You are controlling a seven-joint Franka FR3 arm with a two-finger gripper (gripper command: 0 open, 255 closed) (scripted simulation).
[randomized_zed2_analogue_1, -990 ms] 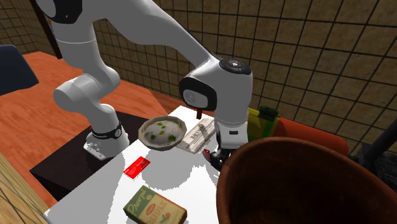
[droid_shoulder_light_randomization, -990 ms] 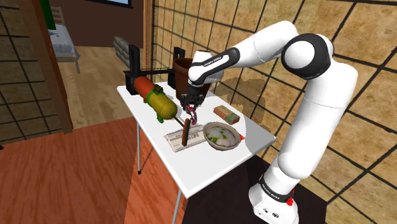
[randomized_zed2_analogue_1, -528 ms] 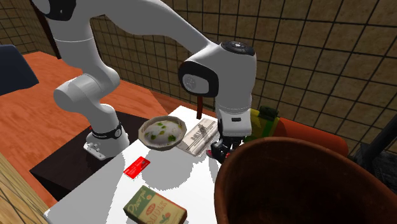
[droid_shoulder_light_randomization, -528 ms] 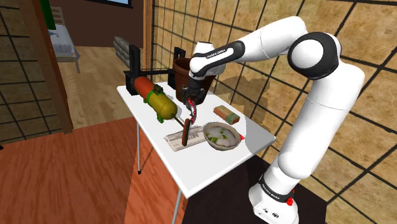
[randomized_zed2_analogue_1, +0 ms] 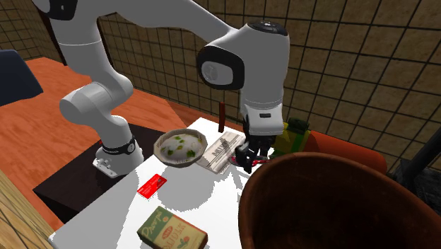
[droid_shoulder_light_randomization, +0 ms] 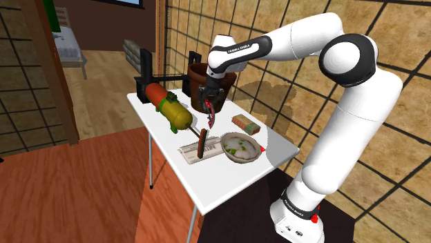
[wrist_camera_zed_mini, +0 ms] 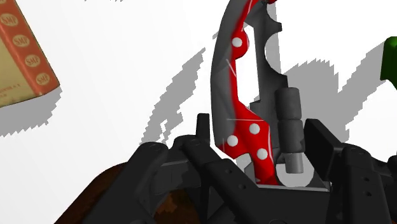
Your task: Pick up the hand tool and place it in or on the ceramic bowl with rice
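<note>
Gripper point(droid_shoulder_light_randomization: 209, 105) clamped on the hand tool point(wrist_camera_zed_mini: 245, 95), a red and grey piece with white dots; fingers point(wrist_camera_zed_mini: 288, 124) grip it near one end, the rest hangs below the claw; tool clear of the white table point(droid_shoulder_light_randomization: 214, 183), its shadow falling on the tabletop. Bowl point(droid_shoulder_light_randomization: 224, 145) with rice and green bits sits on the table apart from the tool, beside the newspaper point(droid_shoulder_light_randomization: 188, 150). Brown pot point(droid_shoulder_light_randomization: 199, 74) stands behind the gripper in the shoulder view; printed box point(droid_shoulder_light_randomization: 244, 124) nearby.
</note>
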